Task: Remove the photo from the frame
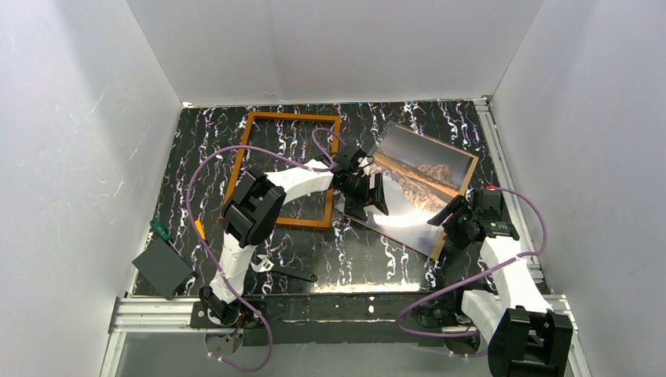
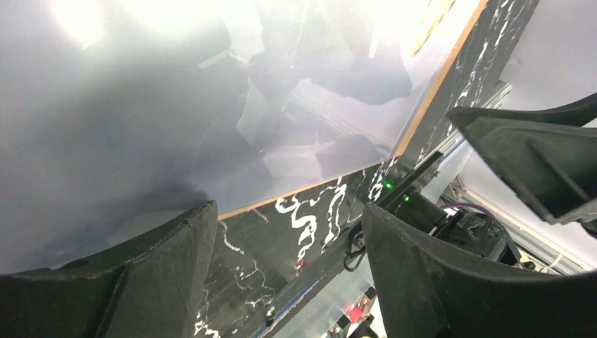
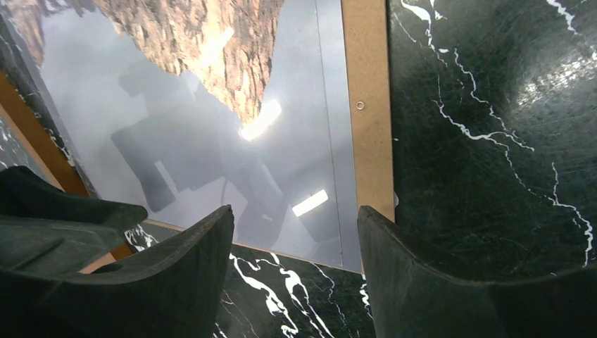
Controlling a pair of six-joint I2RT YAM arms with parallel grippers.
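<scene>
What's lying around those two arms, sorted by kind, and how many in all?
frame: 1
photo: 1
wrench: 1
green-handled screwdriver: 1
dark square pad: 1
small orange item, kind unclear: 1
Total: 6

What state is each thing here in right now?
photo: out of the frame, lying face up.
frame: empty, lying flat.
left gripper: open, holding nothing.
right gripper: open, holding nothing.
wrench: lying flat, untouched.
</scene>
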